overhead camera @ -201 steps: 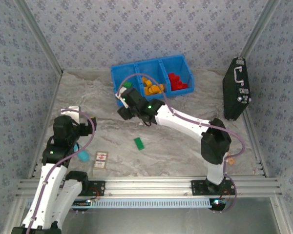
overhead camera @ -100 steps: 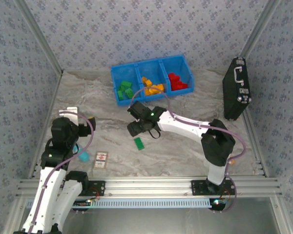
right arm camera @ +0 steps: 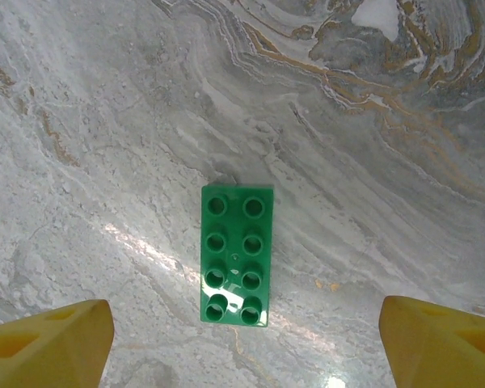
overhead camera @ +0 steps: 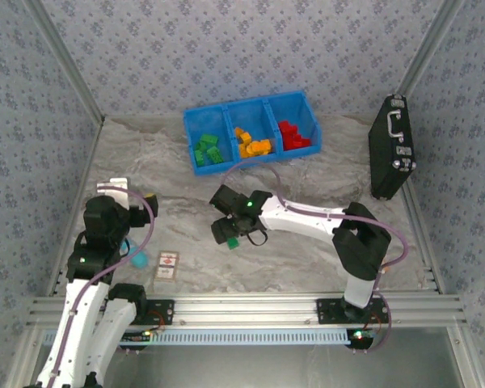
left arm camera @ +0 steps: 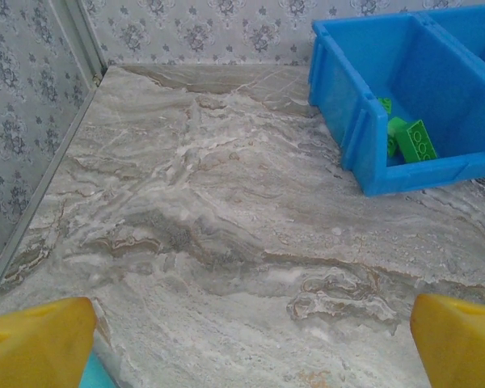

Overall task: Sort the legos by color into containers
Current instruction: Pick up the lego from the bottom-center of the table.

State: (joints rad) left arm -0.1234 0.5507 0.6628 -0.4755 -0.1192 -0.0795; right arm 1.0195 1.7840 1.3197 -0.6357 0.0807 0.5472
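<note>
Marble tabletop (right arm camera: pixel 105 121), green lego (right arm camera: pixel 235 254) centred beneath spread right gripper (right arm camera: pixel 242 346)

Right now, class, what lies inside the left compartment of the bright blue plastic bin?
Several small green studded bricks heaped together. Any beneath the heap are covered, so the count is unclear.

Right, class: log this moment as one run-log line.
right hand: open, above green lego lying on table | left hand: open, empty | blue bin: legos grouped by color
</note>
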